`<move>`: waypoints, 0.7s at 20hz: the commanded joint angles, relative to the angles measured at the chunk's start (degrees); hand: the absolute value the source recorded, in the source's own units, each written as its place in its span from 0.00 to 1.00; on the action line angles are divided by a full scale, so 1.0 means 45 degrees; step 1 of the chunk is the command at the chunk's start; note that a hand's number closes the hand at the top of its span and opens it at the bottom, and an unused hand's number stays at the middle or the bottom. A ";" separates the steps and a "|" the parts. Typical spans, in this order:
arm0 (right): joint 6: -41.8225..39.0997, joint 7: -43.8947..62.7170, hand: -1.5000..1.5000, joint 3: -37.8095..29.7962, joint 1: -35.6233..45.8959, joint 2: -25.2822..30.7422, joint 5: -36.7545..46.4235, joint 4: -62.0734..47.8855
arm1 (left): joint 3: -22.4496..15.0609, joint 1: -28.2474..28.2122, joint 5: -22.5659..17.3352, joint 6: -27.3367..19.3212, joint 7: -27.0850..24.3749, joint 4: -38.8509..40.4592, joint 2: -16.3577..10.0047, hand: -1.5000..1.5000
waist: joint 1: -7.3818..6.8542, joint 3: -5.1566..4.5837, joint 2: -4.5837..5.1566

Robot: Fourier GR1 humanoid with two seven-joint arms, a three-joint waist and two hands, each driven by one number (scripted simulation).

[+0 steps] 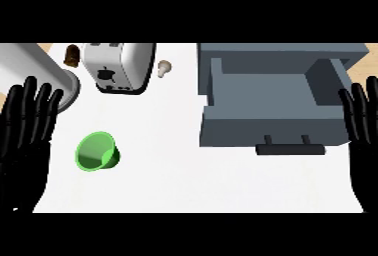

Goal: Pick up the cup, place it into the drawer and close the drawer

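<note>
Both my hands are cut off at the view's edges: left hand (26, 135), right hand (363, 131), fingers straight, holding nothing. One green cup (97, 152) lies tipped on the counter (192, 182), well apart from the one drawer (266, 133), pulled out.

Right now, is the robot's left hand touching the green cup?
Apart. The head view shows a strip of white counter between the left hand and the green cup. The hand rests open at the view's left edge.
</note>
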State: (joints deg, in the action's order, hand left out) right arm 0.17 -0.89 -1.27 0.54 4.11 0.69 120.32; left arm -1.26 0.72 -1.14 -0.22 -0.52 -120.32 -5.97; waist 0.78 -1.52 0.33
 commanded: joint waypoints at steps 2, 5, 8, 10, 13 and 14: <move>0.0011 0.0146 0.00 0.0141 0.0325 0.0034 0.0201 -0.0102 | 0.1156 0.0492 -0.2794 0.2358 -0.0903 0.1269 -0.1101 0.00 | -0.0121 0.0316 -0.0045; -0.0271 -0.0244 0.00 0.0054 0.0160 0.0095 -0.0159 -0.0029 | 0.0624 -0.0161 -0.4672 0.5304 -0.1305 0.1006 -0.2356 0.00 | -0.0134 0.0295 -0.0068; -0.1191 0.1243 0.00 0.0861 0.0083 0.0532 -0.0508 -0.0348 | 0.1011 -0.0704 -0.6940 0.5841 0.0362 0.2896 -0.2526 0.00 | -0.0141 0.0286 0.0049; -0.1480 0.0972 0.00 0.0657 0.0065 0.0692 -0.0761 -0.0750 | 0.1601 -0.0547 -0.8411 0.6630 0.0666 0.3482 -0.3080 0.00 | -0.0167 0.0322 -0.0008; -0.0962 0.1968 0.00 0.1251 0.1051 0.0324 -0.0121 -0.1109 | 0.2256 0.0433 -0.9094 0.7493 0.0609 0.5383 -0.3692 0.00 | -0.0146 0.0326 -0.0035; -0.1525 0.2040 0.00 0.0221 0.0957 0.0906 -0.1182 -0.0792 | 0.2609 0.0858 -0.9183 0.8088 0.0615 0.6071 -0.4222 0.00 | -0.0084 0.0331 -0.0046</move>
State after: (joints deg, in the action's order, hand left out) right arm -5.02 5.69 1.44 3.67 6.81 -1.91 116.83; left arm 7.14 1.02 -36.89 30.16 0.96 -101.65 -20.74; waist 0.08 -0.14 0.24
